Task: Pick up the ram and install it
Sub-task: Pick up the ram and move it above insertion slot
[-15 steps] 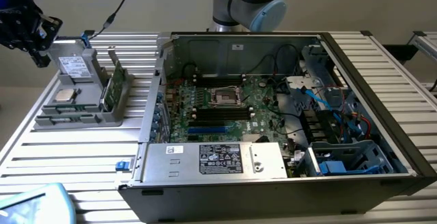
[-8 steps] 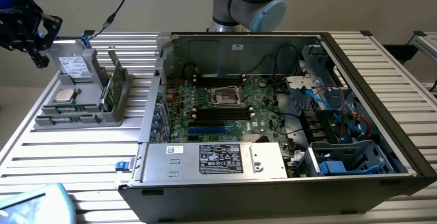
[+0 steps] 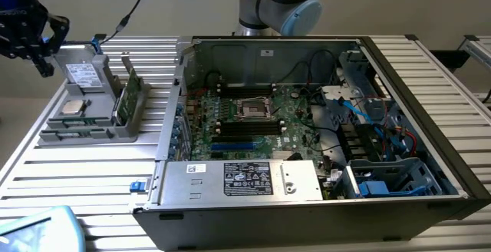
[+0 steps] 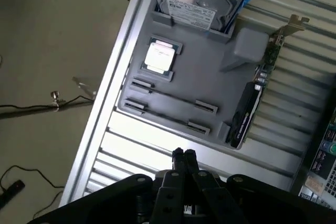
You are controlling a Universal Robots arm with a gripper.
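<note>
My gripper (image 3: pixel 42 67) (image 4: pixel 184 154) hangs above the exterior view's left end of the table, over the grey parts tray (image 3: pixel 123 130) (image 4: pixel 210 77). Its two fingertips are pressed together with nothing between them. In the wrist view a thin dark strip (image 4: pixel 176 97) runs edge-on between the clips of one long tray slot. I cannot tell whether it is the ram. The black motherboard slots (image 3: pixel 249 126) lie inside the open computer case (image 3: pixel 307 229) at the exterior view's centre.
The tray also holds a hard drive (image 3: pixel 83 75) (image 4: pixel 197 1), a square silver processor chip (image 3: pixel 73 107) (image 4: pixel 159 57) and a wider upright green card (image 3: pixel 132 94) (image 4: pixel 265 64). A power supply (image 3: pixel 245 180) and cables (image 3: pixel 383 131) crowd the case. Floor and loose wires (image 4: pixel 31 106) lie beyond the table edge.
</note>
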